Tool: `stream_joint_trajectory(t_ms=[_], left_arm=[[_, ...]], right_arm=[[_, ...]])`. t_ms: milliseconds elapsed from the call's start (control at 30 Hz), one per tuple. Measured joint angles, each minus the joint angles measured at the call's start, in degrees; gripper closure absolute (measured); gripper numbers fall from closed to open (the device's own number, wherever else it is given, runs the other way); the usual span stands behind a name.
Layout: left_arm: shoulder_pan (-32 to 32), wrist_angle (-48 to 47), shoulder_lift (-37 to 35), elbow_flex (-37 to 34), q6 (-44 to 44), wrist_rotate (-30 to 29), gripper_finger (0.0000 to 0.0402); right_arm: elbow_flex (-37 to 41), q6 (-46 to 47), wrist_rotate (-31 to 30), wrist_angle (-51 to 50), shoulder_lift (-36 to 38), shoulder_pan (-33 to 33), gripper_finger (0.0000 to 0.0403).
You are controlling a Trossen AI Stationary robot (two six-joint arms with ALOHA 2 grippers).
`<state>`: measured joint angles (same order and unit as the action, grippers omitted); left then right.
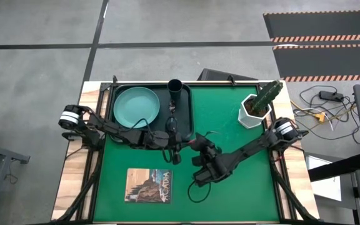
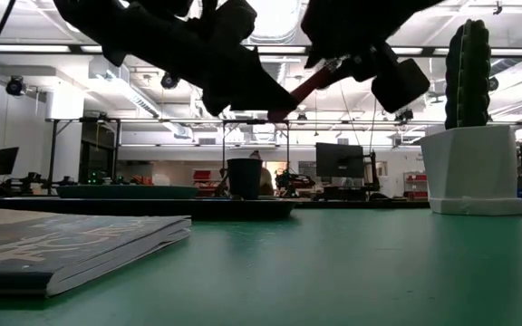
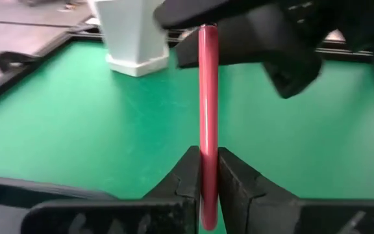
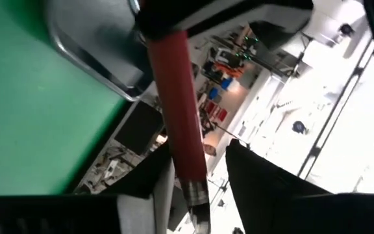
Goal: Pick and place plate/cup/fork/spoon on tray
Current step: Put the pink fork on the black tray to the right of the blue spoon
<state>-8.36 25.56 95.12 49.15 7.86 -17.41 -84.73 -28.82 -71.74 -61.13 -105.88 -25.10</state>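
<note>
The fork, with its red handle, is in the air over the green mat, just right of the black tray, between my two grippers. My left gripper is shut on the handle. My right gripper is open around the handle's other end, beside the metal neck. The teal plate and the black cup stand on the tray. In the low view the handle slants up from my left gripper to my right one. The spoon does not show plainly. My left gripper pinches the red handle between its two fingers, which lie across it. The fork is clear of the table. My right gripper has one finger against the handle near the metal neck. The other finger stands a little apart from it.
A white pot with a cactus stands at the mat's far right. A book lies on the mat at the near left. The right arm reaches across the mat's middle.
</note>
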Motion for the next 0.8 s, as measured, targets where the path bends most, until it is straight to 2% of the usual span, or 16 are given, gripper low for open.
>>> stream_joint_trajectory(t_ms=[167, 367, 667, 800], left_arm=[[0.0, 0.0, -0.3, 0.0, 0.0, -5.7, 0.0389], [0.5, -0.6, -1.0, -0.2, -1.5, -16.0, 0.0389], [0.5, 4.0, -4.4, -0.3, -8.6, -29.5, 0.039], [0.5, 3.9, -7.0, -0.8, -10.9, -31.0, 0.039]], right_arm=[[0.0, 2.6, -2.3, 0.0, 2.2, 0.0, 0.0258], [-0.3, 9.1, -3.7, 0.3, 6.6, -0.2, 0.0255], [0.2, 34.0, -3.2, 0.2, 15.3, -0.2, 0.0255], [3.7, 44.9, -3.4, 0.4, 20.4, -0.8, 0.0255]])
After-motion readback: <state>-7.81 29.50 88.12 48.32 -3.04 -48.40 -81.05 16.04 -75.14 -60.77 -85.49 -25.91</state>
